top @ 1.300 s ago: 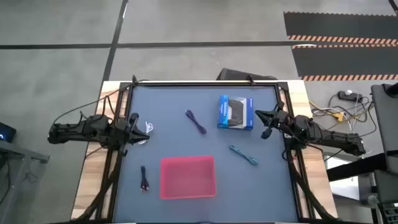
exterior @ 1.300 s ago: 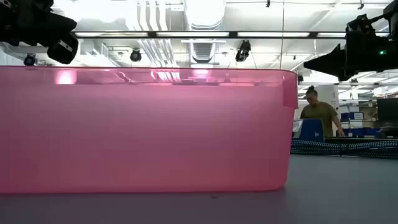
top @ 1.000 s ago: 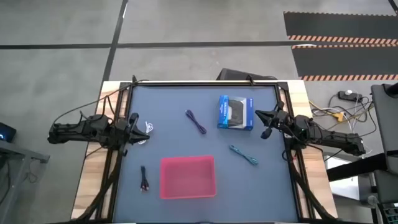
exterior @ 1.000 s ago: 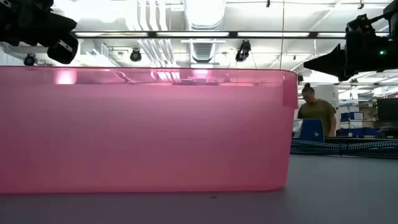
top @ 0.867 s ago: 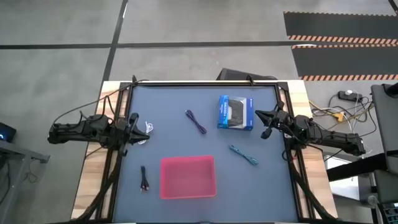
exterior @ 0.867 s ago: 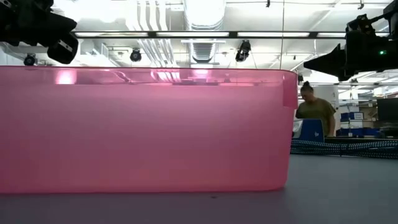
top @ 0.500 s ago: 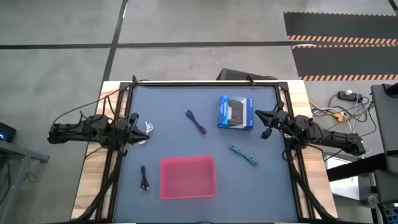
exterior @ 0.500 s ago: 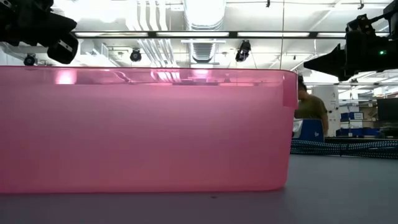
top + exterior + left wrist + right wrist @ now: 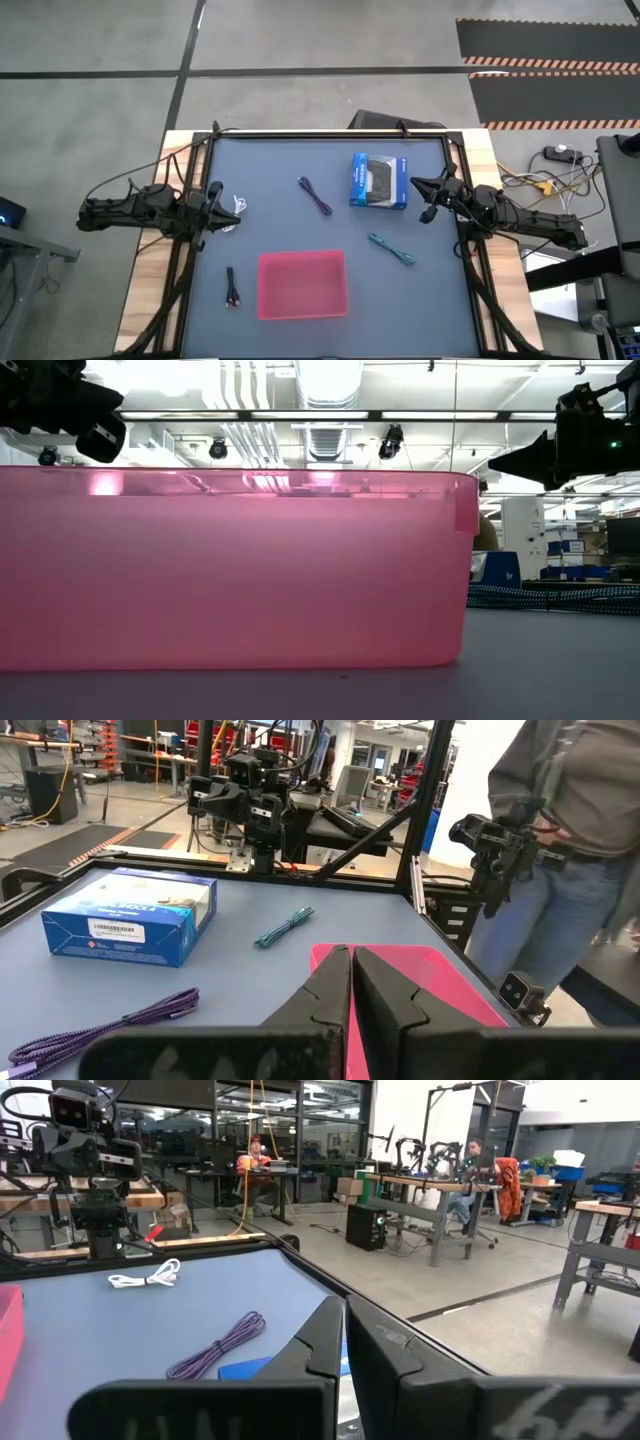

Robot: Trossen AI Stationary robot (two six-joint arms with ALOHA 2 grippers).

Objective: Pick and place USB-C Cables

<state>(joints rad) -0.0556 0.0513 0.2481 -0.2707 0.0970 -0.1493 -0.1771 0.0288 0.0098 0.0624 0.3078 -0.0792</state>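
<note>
**Both arms idle at surface edges; four cables lie loose**

Left gripper (image 9: 213, 208) waits at the left edge of the surface (image 9: 270, 160), fingers pressed together. Right gripper (image 9: 418, 186) waits at the right edge, fingers likewise together. White cable (image 9: 237, 205) lies just beside the left gripper. Purple cable (image 9: 315, 195) lies left of the blue-and-black box (image 9: 378, 181). Teal cable (image 9: 391, 249) lies right of the pink tray (image 9: 302, 285); black cable (image 9: 232, 287) lies left of it.

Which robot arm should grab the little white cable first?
Probably the left. The left gripper hangs right beside the white cable, while the right gripper waits across the table by the blue-and-black box.
</note>
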